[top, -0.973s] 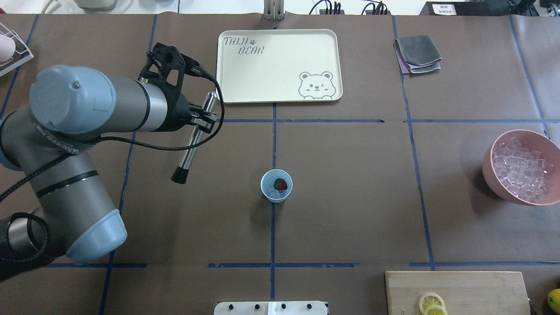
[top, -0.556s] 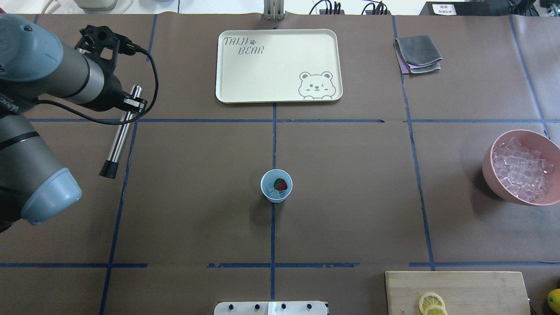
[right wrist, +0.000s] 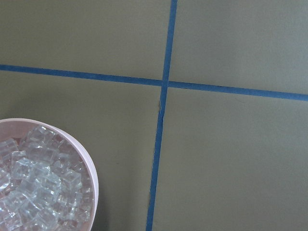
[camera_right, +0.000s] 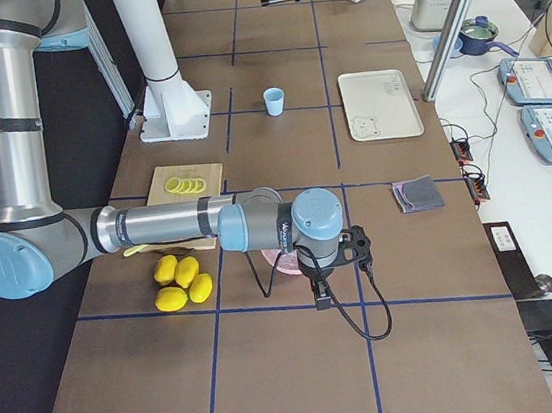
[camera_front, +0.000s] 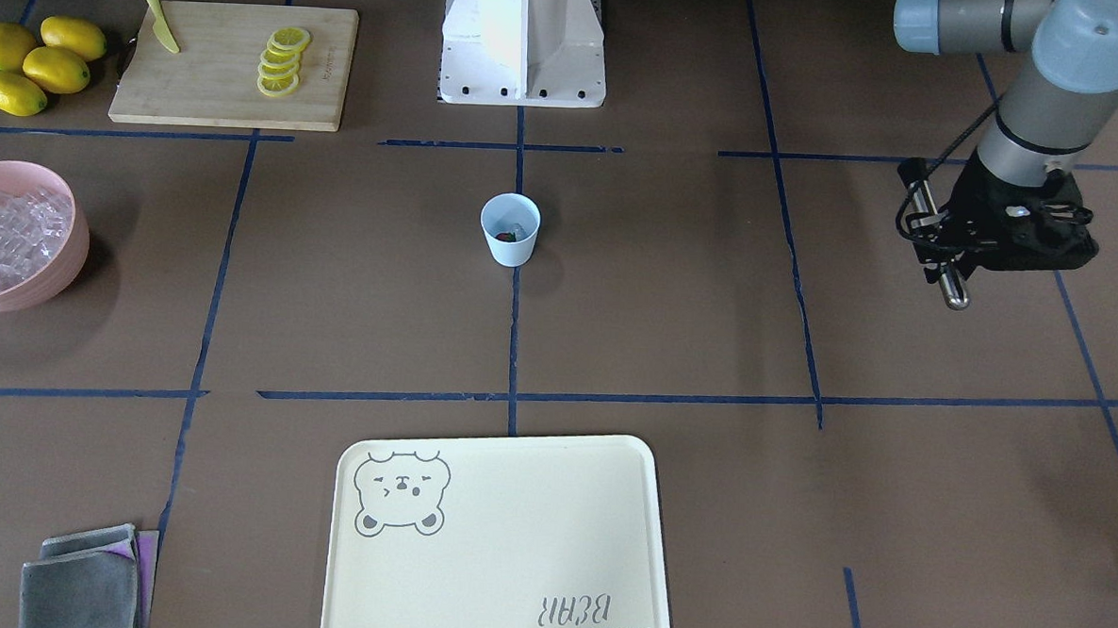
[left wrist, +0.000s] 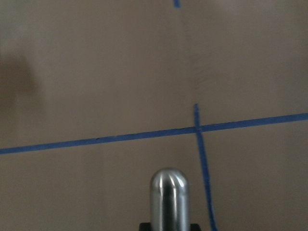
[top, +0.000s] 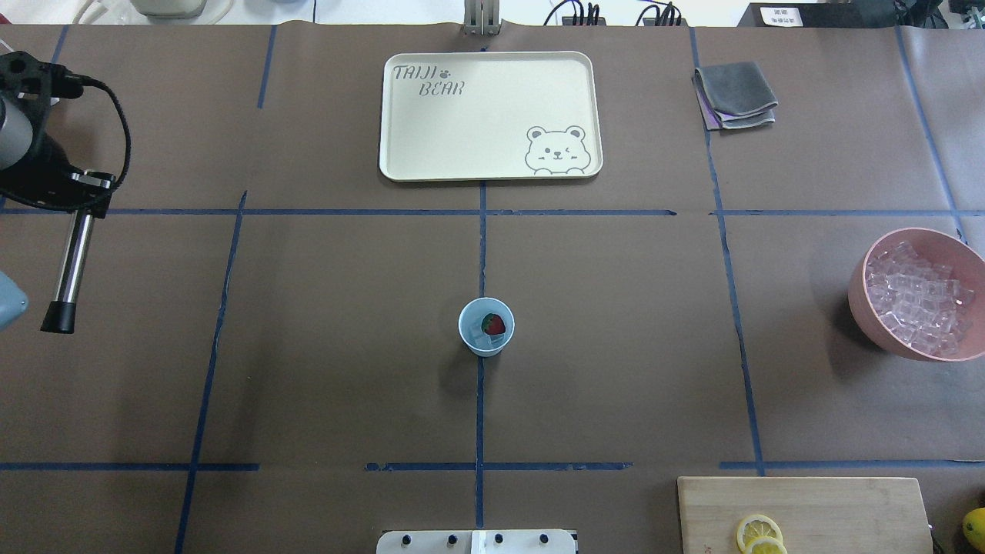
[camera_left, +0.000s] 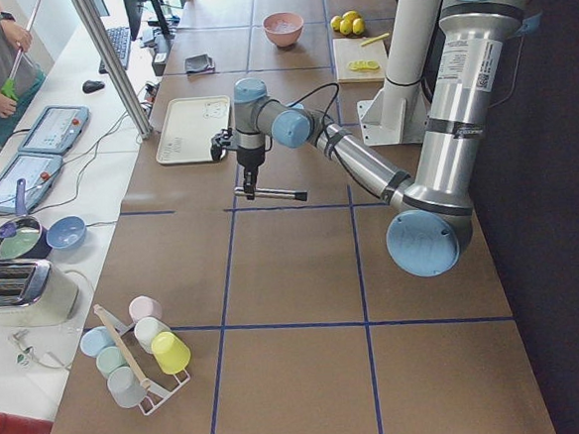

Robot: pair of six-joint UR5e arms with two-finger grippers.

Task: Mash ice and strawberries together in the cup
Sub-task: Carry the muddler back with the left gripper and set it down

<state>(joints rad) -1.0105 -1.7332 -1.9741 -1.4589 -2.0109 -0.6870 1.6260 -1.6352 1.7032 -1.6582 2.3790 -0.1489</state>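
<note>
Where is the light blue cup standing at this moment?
In the overhead view the cup stands mid-table on the central blue tape line, nearer the robot than the cream tray.

Cup [top: 485, 327]: middle of the worktop [top: 616, 369], strawberry [top: 493, 325] inside
Tray [top: 477, 123]: beyond the cup
Bowl [top: 859, 296]: robot's right edge, ice [top: 916, 296] in it
Board [top: 839, 504]: nearest the robot, right side, lemon slices [top: 759, 532] on it
Cloths [top: 735, 94]: far right corner
Left claw [top: 86, 186]: far left, rod [top: 71, 261] in it
</note>
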